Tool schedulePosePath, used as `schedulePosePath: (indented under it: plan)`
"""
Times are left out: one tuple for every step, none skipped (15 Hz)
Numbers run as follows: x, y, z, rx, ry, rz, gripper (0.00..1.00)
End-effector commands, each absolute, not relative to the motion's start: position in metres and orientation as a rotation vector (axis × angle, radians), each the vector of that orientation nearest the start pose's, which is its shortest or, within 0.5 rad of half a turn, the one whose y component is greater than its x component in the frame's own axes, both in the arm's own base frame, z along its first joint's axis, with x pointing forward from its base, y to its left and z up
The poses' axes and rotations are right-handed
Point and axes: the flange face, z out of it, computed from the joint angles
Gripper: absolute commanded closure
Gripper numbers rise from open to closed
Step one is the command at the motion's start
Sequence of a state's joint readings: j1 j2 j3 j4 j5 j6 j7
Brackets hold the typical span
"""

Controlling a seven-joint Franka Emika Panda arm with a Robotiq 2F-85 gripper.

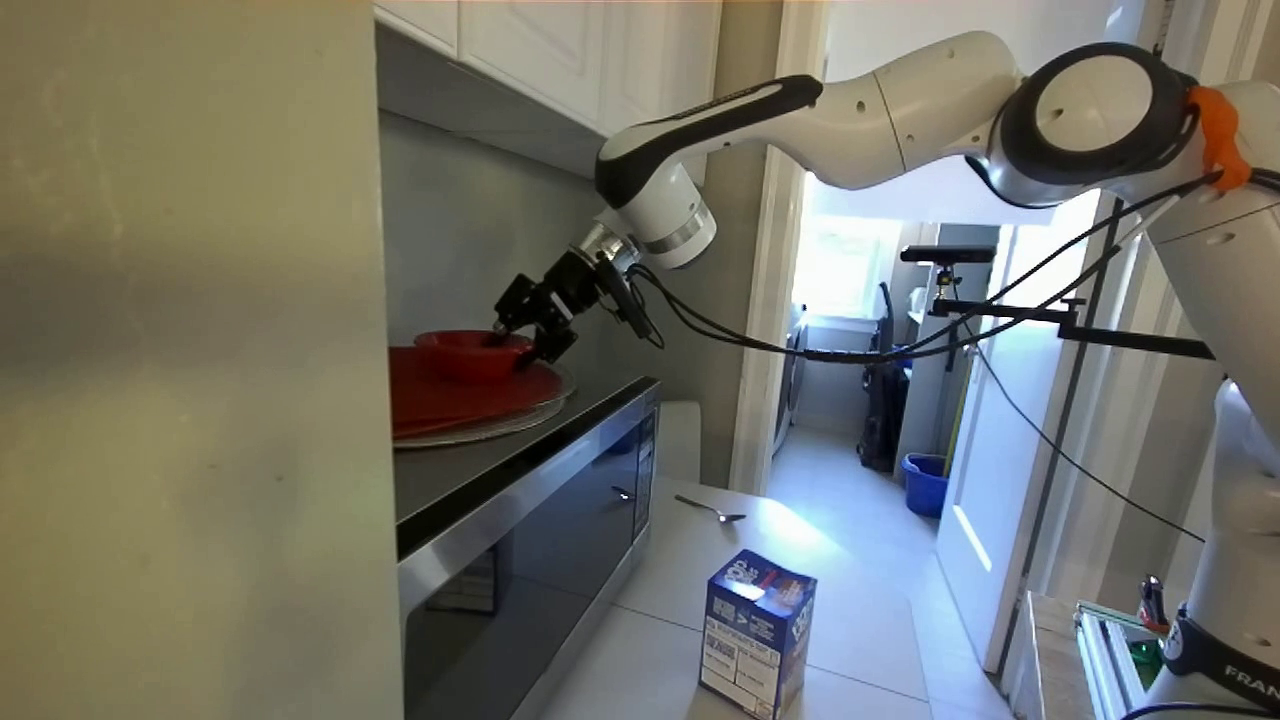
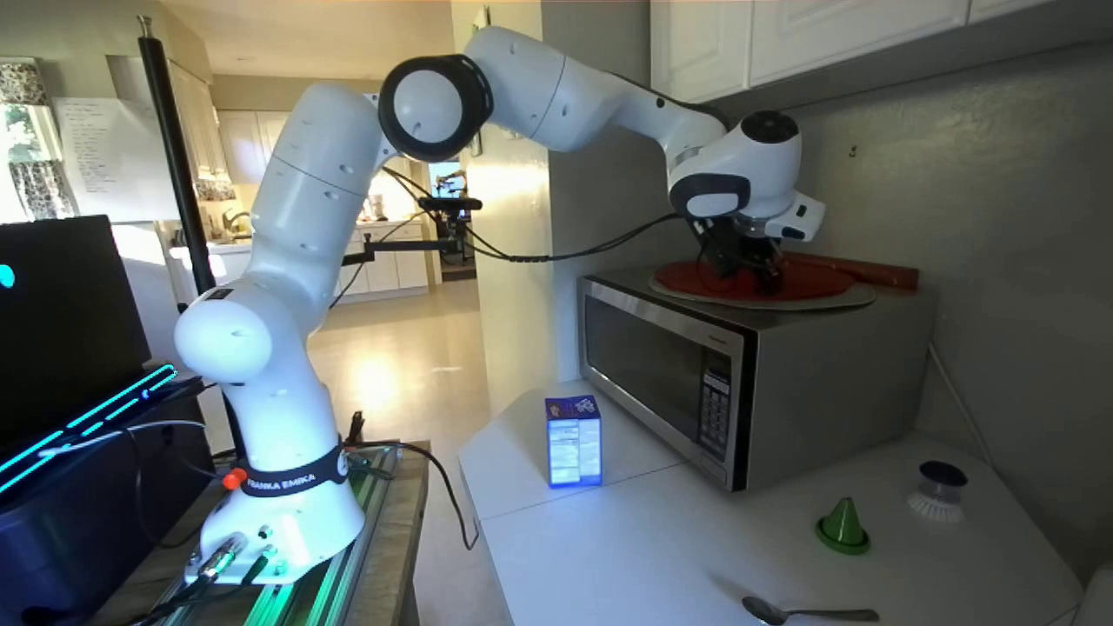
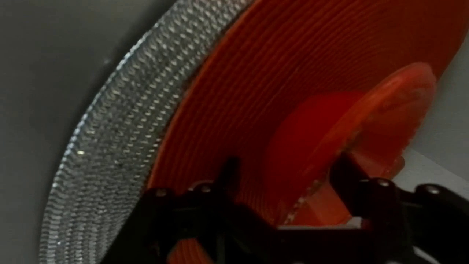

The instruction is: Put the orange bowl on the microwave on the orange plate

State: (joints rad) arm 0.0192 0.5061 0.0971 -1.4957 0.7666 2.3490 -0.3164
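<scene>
The orange bowl (image 1: 460, 358) sits upright on the flat orange plate (image 1: 540, 388) in an exterior view. The plate lies on a silvery round mat on top of the steel-fronted microwave (image 1: 530, 570), which also shows in an exterior view (image 2: 835, 391). In the wrist view the bowl (image 3: 300, 143) lies over the ribbed plate (image 3: 220, 91). My gripper (image 3: 285, 161) has its fingers apart there, one inside the bowl and one outside, with the rim between them. My gripper (image 1: 522, 340) is at the bowl's near side in an exterior view. In an exterior view the gripper (image 2: 749, 268) largely hides the bowl.
Wall cabinets (image 1: 560, 60) hang above the microwave. A long reddish-brown object (image 2: 883, 272) lies behind the plate. A blue-and-white box (image 2: 574, 443) stands in front of the microwave. A green cone (image 2: 843, 526), a brush (image 2: 939, 491) and a spoon (image 2: 769, 610) are on the counter.
</scene>
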Motion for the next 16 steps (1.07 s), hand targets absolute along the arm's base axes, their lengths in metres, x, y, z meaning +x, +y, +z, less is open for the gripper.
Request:
schedulePosePath:
  plan:
    - [0.691, 0.085, 0.420, -2.506, 0.025, -0.527, 0.01]
    - [0.686, 0.087, 0.420, -2.517, 0.020, -0.539, 0.00]
    - [0.680, 0.090, 0.422, -2.526, 0.020, -0.555, 0.00]
    - [0.674, 0.092, 0.425, -2.532, 0.013, -0.575, 0.00]
    - [0.668, 0.094, 0.427, -2.541, 0.013, -0.597, 0.00]
    - [0.661, 0.095, 0.429, -2.551, 0.014, -0.617, 0.00]
    - [0.656, 0.095, 0.431, -2.565, 0.016, -0.640, 0.00]
    - [0.649, 0.095, 0.434, -2.579, 0.020, -0.660, 0.00]
    - [0.644, 0.095, 0.435, -2.594, 0.020, -0.678, 0.00]
    - [0.636, 0.096, 0.438, -2.621, 0.010, -0.709, 0.00]
    - [0.629, 0.098, 0.440, -2.641, -0.007, -0.729, 0.00]
    - [0.622, 0.101, 0.443, -2.661, -0.029, -0.759, 0.00]
    - [0.615, 0.104, 0.446, -2.681, -0.052, -0.786, 0.00]
    - [0.608, 0.108, 0.450, -2.698, -0.081, -0.824, 0.00]
    - [0.599, 0.113, 0.455, -2.715, -0.113, -0.862, 0.00]
    - [0.592, 0.116, 0.458, -2.729, -0.135, -0.904, 0.00]
